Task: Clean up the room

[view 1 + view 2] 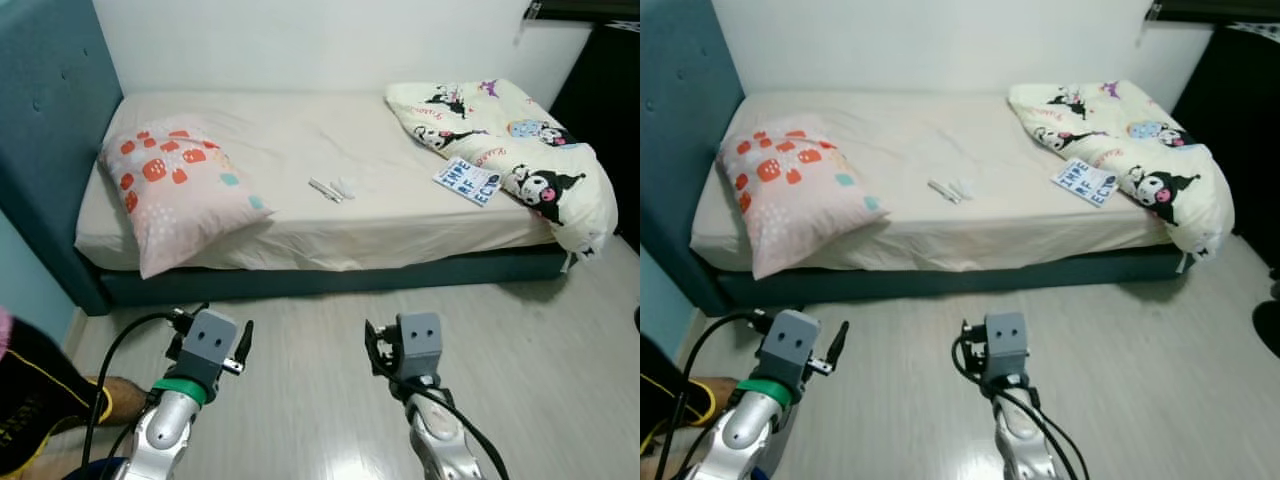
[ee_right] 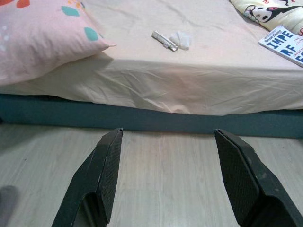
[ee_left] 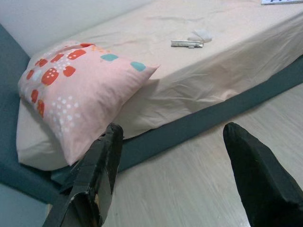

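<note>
A bed [image 1: 300,140] with a beige sheet stands ahead of me. On it lie a pink pillow [image 1: 175,190] with red patches at the left, a crumpled cartoon-print blanket [image 1: 510,150] at the right, a blue-and-white book [image 1: 467,181] beside the blanket, and a small silver wrapper [image 1: 325,190] with a crumpled white tissue [image 1: 343,187] in the middle. My left gripper [image 3: 175,175] and right gripper [image 2: 165,179] are both open, held high over the floor short of the bed, holding nothing.
A teal headboard [image 1: 45,120] rises at the left and a dark wardrobe [image 1: 605,100] at the right. A person's arm [image 1: 40,400] in a dark sleeve reaches in at the lower left. Light wooden floor [image 1: 540,370] lies between me and the bed.
</note>
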Available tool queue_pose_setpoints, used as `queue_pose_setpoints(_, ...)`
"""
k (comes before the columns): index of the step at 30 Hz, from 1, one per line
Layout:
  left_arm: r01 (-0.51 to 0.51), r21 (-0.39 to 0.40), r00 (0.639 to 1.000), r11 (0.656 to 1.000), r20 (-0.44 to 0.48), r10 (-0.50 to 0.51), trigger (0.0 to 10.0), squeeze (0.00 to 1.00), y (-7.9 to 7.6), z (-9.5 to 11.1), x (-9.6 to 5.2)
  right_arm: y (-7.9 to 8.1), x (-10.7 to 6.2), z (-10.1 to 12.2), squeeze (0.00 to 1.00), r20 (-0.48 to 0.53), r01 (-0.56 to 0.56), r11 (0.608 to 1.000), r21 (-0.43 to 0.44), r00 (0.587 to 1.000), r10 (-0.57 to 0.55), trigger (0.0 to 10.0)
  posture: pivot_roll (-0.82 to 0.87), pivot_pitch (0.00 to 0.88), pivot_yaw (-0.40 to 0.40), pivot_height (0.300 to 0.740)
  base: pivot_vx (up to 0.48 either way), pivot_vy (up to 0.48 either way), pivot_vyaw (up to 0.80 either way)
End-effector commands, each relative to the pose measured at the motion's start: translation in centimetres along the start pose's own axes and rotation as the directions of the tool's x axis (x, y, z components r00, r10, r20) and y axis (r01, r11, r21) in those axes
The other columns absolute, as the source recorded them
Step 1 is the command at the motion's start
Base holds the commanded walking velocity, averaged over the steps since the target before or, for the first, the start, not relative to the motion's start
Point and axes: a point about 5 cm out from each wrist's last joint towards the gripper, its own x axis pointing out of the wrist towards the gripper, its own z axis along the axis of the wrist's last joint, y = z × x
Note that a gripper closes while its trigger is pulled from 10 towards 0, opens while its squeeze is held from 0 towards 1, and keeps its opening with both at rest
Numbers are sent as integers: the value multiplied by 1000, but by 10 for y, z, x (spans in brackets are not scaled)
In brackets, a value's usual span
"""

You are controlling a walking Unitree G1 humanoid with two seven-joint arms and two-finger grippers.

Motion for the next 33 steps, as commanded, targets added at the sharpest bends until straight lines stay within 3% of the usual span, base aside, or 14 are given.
queue_pose_setpoints(1,3,17,1000,1000,0,-3,10000,0,0,1,-1,2,0,-1,0,-11,-5,1000,7,1000,6,10000,2,30,42,740,446,0,0)
queue_pose_setpoints(33,-2,28,1000,1000,-17,2,10000,0,1,1,-3,5,3,2,0,-13,-12,1000,13,1000,12,10000,16,30,44,740,437,0,0)
